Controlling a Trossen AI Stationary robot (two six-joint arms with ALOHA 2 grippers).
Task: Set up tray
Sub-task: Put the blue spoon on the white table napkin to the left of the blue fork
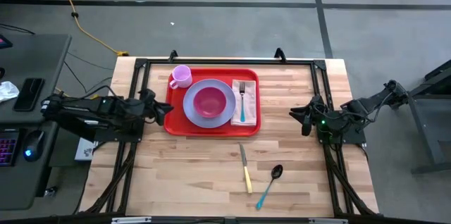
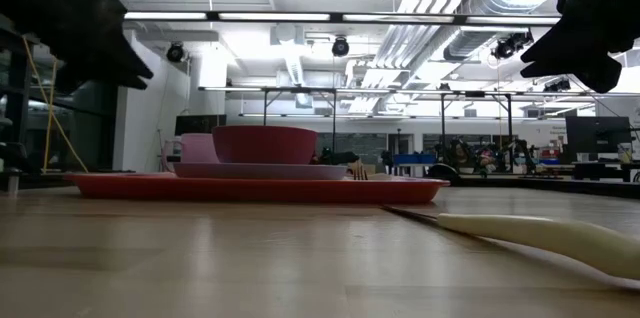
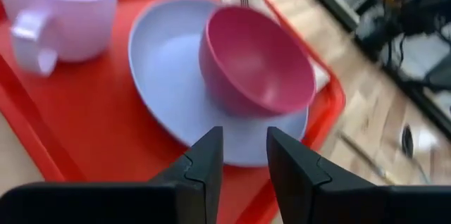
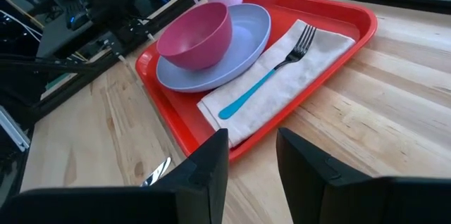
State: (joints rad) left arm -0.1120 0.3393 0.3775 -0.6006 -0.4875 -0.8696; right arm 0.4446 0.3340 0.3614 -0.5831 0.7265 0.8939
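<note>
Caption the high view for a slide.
Red tray holding cup, plate, bowl, fork; knife, spoon outside.

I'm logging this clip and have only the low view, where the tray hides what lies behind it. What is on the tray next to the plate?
Observer: A white napkin with a teal-handled fork on it, on the tray beside the plate.
Operator: Is the pale handle near me a knife?
Observer: Yes, a knife lying on the bare table, off the tray.
Operator: Anything else off the tray?
Observer: A spoon beside the knife.
Operator: Are the grippers holding anything?
Observer: No. The left gripper and the right gripper are both open and empty.
</note>
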